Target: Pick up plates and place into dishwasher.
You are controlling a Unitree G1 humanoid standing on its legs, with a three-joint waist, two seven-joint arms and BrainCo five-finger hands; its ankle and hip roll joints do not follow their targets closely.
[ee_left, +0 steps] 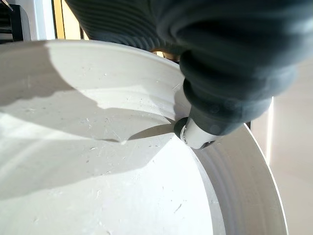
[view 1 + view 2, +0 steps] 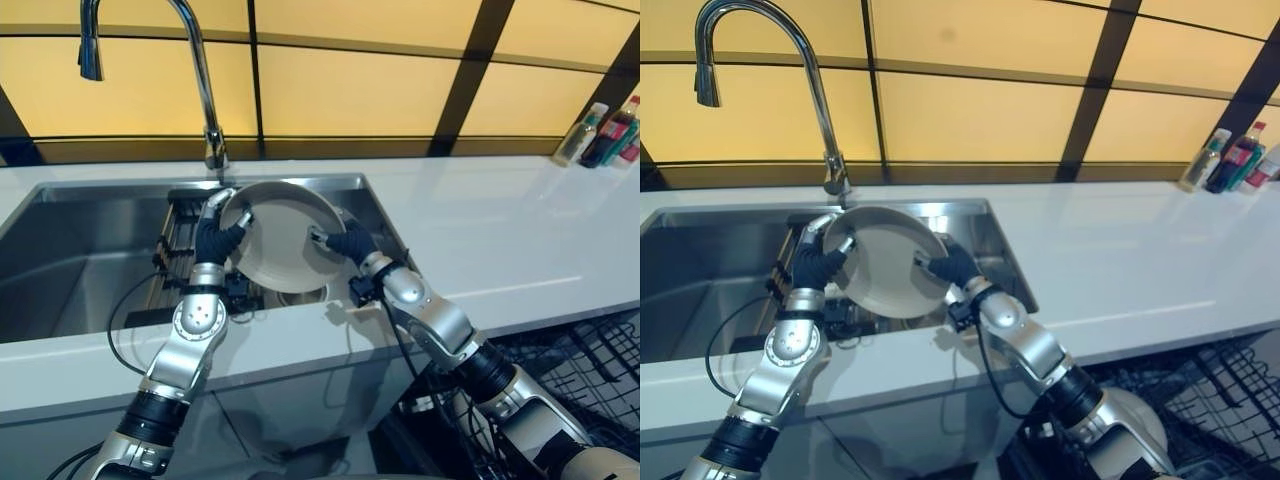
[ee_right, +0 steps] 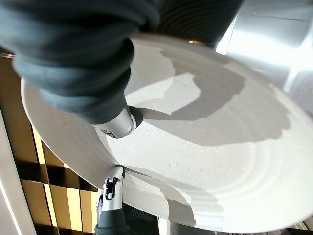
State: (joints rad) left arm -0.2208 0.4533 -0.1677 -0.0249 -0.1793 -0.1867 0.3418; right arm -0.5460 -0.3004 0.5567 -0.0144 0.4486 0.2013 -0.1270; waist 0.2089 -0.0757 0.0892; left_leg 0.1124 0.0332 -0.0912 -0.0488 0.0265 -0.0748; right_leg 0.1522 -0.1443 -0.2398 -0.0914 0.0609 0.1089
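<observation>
At the lower right of the head view you see the dark wire rack of the dishwasher [image 2: 590,365], below the worktop edge. Just above it the white worktop [image 2: 500,240] runs across the frame. Near the centre, your two hands hold one white plate [image 2: 283,235] tilted up over the right end of the steel sink [image 2: 70,260]. Your left hand [image 2: 217,238] grips the plate's left rim, fingers curled behind it and thumb on the face; the left wrist view shows the thumb pressed into the plate [image 1: 98,161]. Your right hand [image 2: 345,242] pinches the right rim the same way, its thumb on the plate's face in the right wrist view [image 3: 205,147]. So both hands are closed on the plate, which is off the sink floor. Under and left of the plate a dark drying rack [image 2: 180,235] sits in the sink. Behind the plate the tall curved tap [image 2: 205,90] rises to the upper left. In the far upper right corner bottles [image 2: 605,135] stand on the worktop against the yellow panelled wall [image 2: 350,90].
</observation>
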